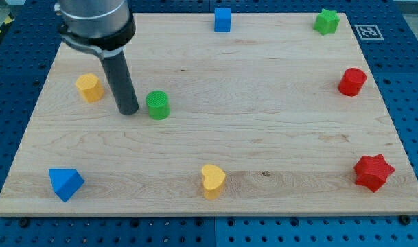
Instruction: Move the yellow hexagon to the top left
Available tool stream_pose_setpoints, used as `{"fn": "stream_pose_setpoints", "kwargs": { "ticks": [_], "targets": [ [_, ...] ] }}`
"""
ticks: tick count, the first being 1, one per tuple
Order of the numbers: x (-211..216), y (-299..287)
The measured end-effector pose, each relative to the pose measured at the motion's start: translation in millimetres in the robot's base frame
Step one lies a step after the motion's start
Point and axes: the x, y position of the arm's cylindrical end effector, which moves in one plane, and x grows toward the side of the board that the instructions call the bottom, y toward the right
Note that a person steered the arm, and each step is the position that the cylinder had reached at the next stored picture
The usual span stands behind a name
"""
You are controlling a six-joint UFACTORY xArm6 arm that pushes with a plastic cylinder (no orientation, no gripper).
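Note:
The yellow hexagon (89,88) sits on the wooden board (263,89) near the view's left edge, a little above mid-height. My tip (128,110) rests on the board just right of the hexagon and slightly lower, with a small gap between them. A green cylinder (157,105) stands right beside my tip on its right.
A blue cube (222,20) is at the top middle, a green star (326,21) at the top right, a red cylinder (352,81) at the right edge, a red star (373,171) at the bottom right, a yellow heart (213,181) at the bottom middle, a blue triangle (64,183) at the bottom left.

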Motion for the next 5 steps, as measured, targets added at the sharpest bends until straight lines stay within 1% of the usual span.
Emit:
{"fn": "stream_pose_setpoints", "kwargs": {
  "ticks": [1,2,3,4,5],
  "targets": [
    [0,-15],
    [0,-53],
    [-6,-63],
    [-33,-81],
    [-48,-91]
  ]
}}
